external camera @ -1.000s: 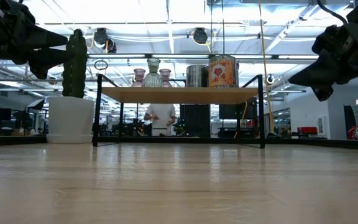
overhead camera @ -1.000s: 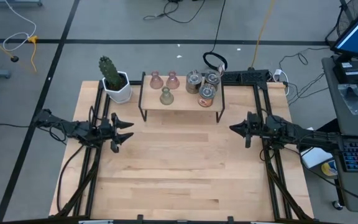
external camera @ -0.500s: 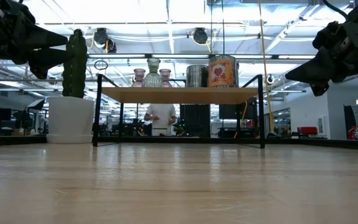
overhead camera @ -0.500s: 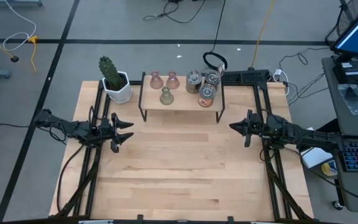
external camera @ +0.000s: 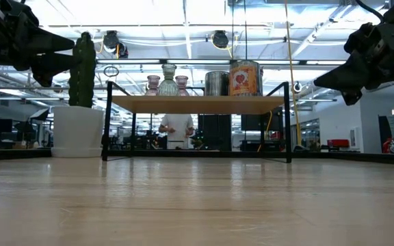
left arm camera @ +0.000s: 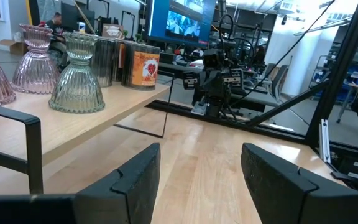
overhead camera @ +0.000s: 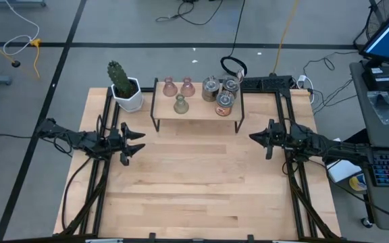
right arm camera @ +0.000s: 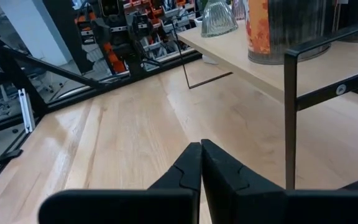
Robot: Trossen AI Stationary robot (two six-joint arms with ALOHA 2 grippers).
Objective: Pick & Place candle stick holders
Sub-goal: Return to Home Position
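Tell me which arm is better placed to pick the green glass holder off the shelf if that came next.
Left, probably. The left gripper is open and nearer the green glass holder, which stands front left on the shelf. The right gripper is shut, with the silver holders on its side.

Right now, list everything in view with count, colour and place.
pink holders: two, pale pink, shelf top, far left
green holder: one, olive, shelf top, near left
silver holders: three, silver, one with an orange label, shelf top, right
shelf: one, wood on black frame, table's far middle
cactus: one, green, white pot, left of shelf
table: one, pale wood
person: one, white top, behind table
left gripper: one, black, open, over table's left side
right gripper: one, black, shut, over table's right side
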